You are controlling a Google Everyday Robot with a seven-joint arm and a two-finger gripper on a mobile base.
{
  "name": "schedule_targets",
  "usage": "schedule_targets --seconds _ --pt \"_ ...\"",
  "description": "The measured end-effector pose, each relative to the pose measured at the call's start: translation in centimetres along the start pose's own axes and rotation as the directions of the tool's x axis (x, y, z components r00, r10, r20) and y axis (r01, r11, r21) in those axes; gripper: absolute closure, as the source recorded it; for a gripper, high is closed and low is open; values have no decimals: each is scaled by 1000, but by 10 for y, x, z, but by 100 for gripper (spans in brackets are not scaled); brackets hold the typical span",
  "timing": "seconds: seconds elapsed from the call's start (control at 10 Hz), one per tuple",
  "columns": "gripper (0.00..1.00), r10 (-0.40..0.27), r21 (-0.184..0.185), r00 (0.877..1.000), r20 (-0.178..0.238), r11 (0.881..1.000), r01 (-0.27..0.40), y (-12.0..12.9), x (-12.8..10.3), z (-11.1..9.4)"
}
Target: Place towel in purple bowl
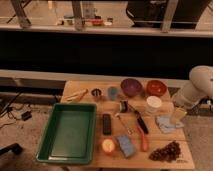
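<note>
The towel (164,124) is a light blue cloth lying crumpled near the right edge of the wooden table (80,86). The purple bowl (131,87) stands at the back of the table, left of a red bowl (156,88), and looks empty. My gripper (178,116) hangs from the white arm (199,86) that comes in from the right. It is high above the towel's right edge, well to the right of and nearer than the purple bowl.
A green tray (70,132) fills the left of the table. In the middle lie a black remote (107,123), an orange (108,145), a blue sponge (125,145), several tools and a white cup (153,103). Grapes (166,151) lie at the front right.
</note>
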Motion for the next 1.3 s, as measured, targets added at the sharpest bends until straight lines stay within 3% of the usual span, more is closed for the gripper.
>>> schedule_targets --seconds 0.3,0.9,1.3 --pt "20 24 -18 1000 12 1000 -24 2 7 14" --pt "20 76 -31 994 82 997 -74 -1 35 45" --pt "20 79 -86 995 68 994 -73 2 50 81"
